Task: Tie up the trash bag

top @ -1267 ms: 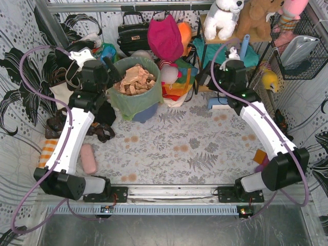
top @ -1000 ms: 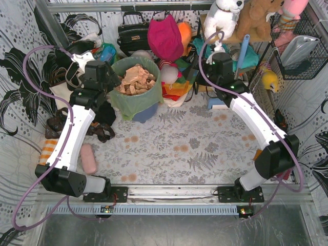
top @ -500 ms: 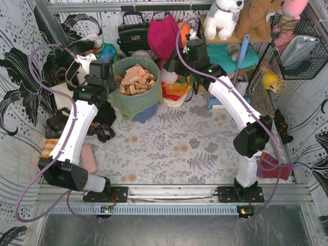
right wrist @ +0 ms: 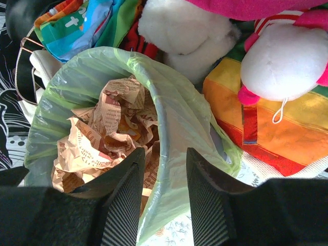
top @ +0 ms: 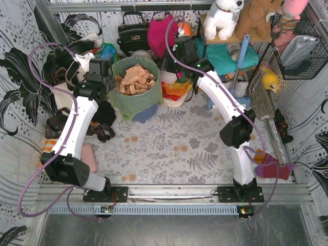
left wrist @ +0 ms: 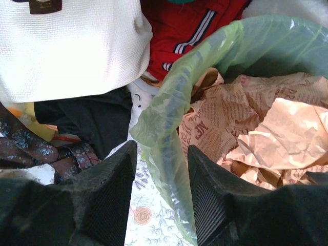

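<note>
The counter point(top: 195, 148), covered in a leaf-print cloth, carries clutter along its far edge, and the trash bag point(top: 123, 105) stands there left of centre. It lines a round bin point(top: 147, 114), with its mouth folded out over the bin's lip. Both arms reach to it from opposite sides, presumably so each can take one side of the mouth and draw up plastic for a knot.

The overhead view gives this layout but hides the fingers under the wrists. The wrist views supply them. The left gripper point(left wrist: 162, 148) is partly open and straddles the bag's left rim, one finger outside and one inside. The green film runs between them, but I see no firm pinch yet. The right gripper point(right wrist: 165, 152) is likewise partly open astride the right rim, beside a white plush toy point(right wrist: 189, 25), and holds nothing that I can confirm.

These close views also show the printed, crumpled paper point(left wrist: 256, 128) heaped near the brim, which leaves little slack to gather.
</note>
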Tool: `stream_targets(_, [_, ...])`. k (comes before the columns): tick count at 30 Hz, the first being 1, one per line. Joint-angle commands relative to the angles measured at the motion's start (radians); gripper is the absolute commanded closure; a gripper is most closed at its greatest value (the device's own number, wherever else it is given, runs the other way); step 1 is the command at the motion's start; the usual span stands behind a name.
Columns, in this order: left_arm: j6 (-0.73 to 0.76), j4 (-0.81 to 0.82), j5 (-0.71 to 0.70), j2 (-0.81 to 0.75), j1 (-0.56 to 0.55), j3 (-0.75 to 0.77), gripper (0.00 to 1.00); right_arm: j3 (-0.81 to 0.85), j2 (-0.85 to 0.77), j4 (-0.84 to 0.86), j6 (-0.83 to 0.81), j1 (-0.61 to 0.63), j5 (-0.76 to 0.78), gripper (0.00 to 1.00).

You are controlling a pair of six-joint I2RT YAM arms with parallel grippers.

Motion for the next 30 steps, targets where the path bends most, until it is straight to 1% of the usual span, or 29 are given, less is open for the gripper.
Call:
stream_targets(1, [-0.008,0.055,-0.002,0.012,0.027,0.012,0.49,0.057,0.033,-0.026,0.017,0.012,-0.013,0.62])
stream_targets(4, [-0.007,0.057,0.014,0.024,0.040,0.018,0.53,0.082,0.059,-0.026,0.020,0.016,-0.031,0.61])
stream_targets(11, [0.000,0.068,0.035,0.054,0.051,0.018,0.56,0.131,0.103,-0.025,0.027,0.024,-0.037,0.61])
stream_targets(14, [0.002,0.076,0.049,0.065,0.057,0.018,0.65,0.133,0.109,-0.022,0.025,0.024,-0.037,0.63])
stream_targets(18, [0.008,0.077,0.069,0.079,0.062,0.027,0.73,0.133,0.120,-0.014,0.021,0.023,-0.045,0.68])
stream_targets(21, [0.012,0.075,0.076,0.079,0.062,0.030,0.78,0.141,0.132,-0.014,0.025,0.024,-0.055,0.69])
stream_targets(23, [0.017,0.077,0.080,0.077,0.063,0.030,0.83,0.143,0.137,-0.015,0.023,0.023,-0.054,0.69])
stream_targets(27, [0.027,0.072,0.089,0.077,0.063,0.032,0.89,0.142,0.143,-0.013,0.023,0.023,-0.048,0.69])
stream_targets(30, [0.030,0.071,0.096,0.080,0.063,0.032,0.95,0.148,0.151,-0.015,0.023,0.024,-0.056,0.74])
